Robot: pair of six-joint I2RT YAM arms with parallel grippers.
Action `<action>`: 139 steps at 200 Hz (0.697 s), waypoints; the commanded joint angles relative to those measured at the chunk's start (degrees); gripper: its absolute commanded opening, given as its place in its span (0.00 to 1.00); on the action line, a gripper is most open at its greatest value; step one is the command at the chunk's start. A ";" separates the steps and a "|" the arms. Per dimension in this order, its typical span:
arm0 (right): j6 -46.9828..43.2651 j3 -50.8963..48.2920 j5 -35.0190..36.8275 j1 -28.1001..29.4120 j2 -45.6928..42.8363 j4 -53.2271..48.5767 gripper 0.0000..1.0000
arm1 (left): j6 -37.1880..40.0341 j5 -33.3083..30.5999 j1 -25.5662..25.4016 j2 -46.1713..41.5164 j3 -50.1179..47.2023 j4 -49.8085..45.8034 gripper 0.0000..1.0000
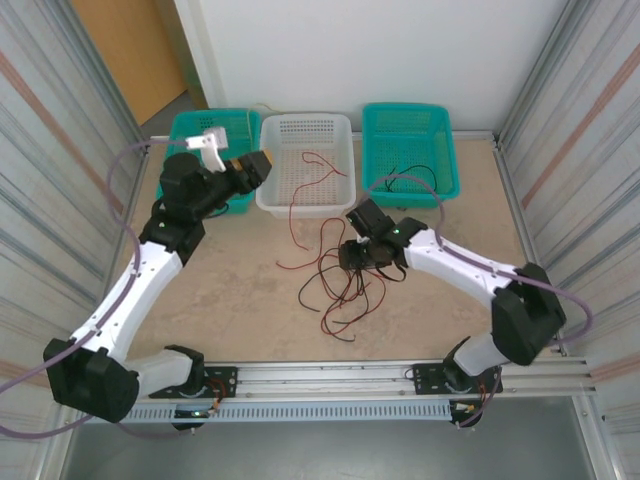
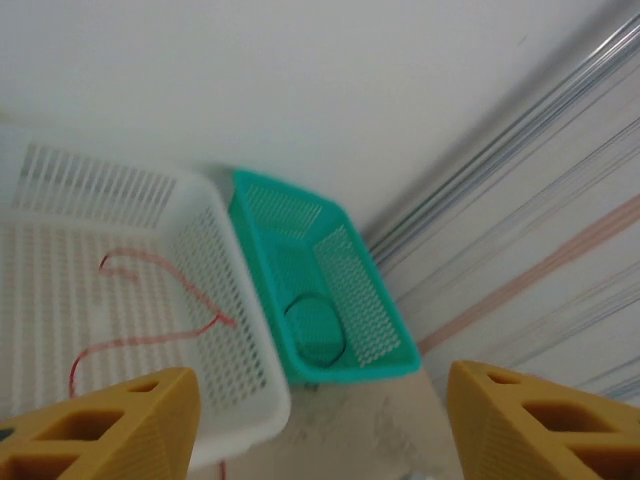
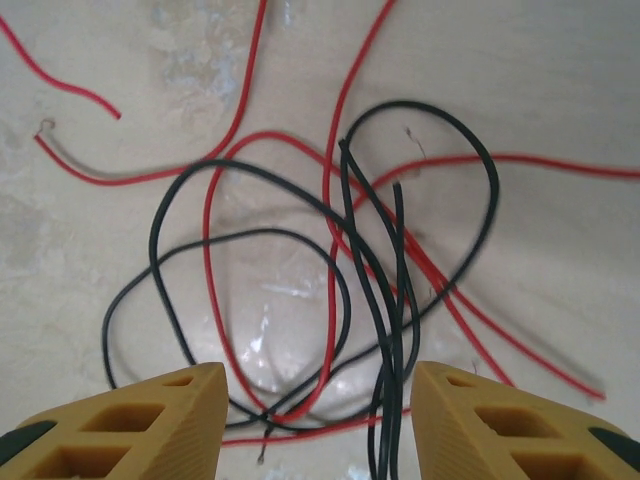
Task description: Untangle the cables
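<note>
Cables [image 1: 340, 288], red and black, lay tangled on the table [image 1: 230, 290] in front of the white basket [image 1: 347, 160], where one red strand [image 2: 218, 322] trailed over the rim. We saw the left gripper [image 2: 320, 430] raised near that basket, fingers spread wide and empty. The right gripper [image 3: 320, 420] hung low over the tangle, fingers parted, with loops lying between them but nothing gripped.
</note>
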 commanded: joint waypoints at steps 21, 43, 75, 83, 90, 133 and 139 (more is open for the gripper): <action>-7.65 6.07 0.05 -0.17 7.90 -2.62 0.48 | -1.94 1.73 -1.87 -3.57 -11.31 -5.89 0.64; -8.40 7.49 2.87 -0.73 10.78 -3.53 0.47 | -3.16 2.82 -2.00 -5.42 -15.19 -5.53 0.63; -10.71 11.41 5.30 -0.74 15.12 -4.30 0.43 | -3.64 3.37 -3.85 -6.98 -17.95 -4.59 0.63; -10.95 12.37 5.64 -0.78 16.09 -4.56 0.36 | -3.77 2.90 -4.66 -6.99 -18.39 -4.49 0.63; -11.03 12.87 5.95 -0.74 16.73 -4.65 0.31 | -3.90 2.57 -5.33 -6.86 -18.71 -4.44 0.62; -11.69 12.66 8.28 -1.04 18.06 -5.15 0.46 | -4.60 2.40 -7.31 -5.87 -19.47 -3.48 0.61; -11.77 12.44 7.99 -1.24 17.98 -5.13 0.39 | -4.67 2.42 -7.48 -5.67 -19.47 -3.39 0.60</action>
